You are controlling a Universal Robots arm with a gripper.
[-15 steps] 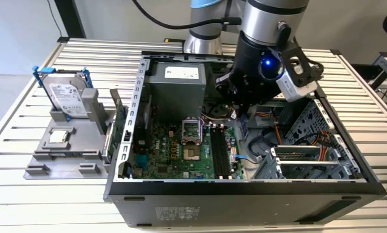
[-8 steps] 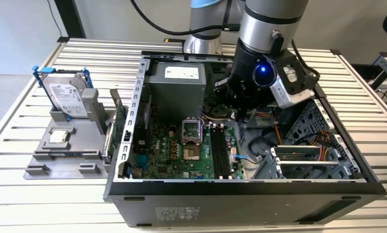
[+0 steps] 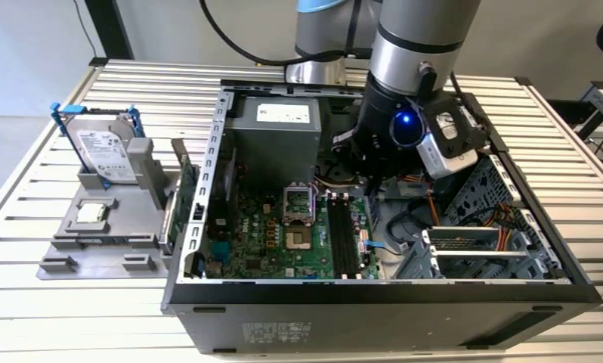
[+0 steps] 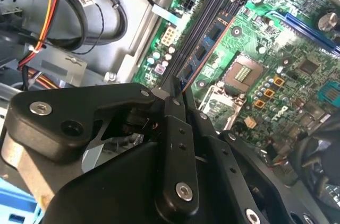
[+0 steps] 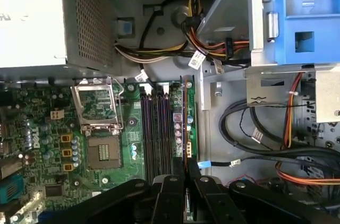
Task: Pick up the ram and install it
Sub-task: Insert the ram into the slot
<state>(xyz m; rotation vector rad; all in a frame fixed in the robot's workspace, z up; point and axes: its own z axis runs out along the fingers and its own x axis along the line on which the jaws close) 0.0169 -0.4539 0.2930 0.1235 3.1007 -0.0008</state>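
Observation:
The ram is a thin stick seen edge-on, with dark chips on its side. My gripper is shut on the middle of it, a black finger pressed to each side. The stick runs parallel to the black memory slots and is held in the air above the motherboard. It is not seated in a slot. In the exterior view the gripper reaches down inside the open computer case, above the slots.
The power supply and the CPU socket lie close to the slots. Cable bundles and a drive cage crowd the other side. Outside the case, a green expansion card and a hard drive in a blue bracket stand on a grey holder.

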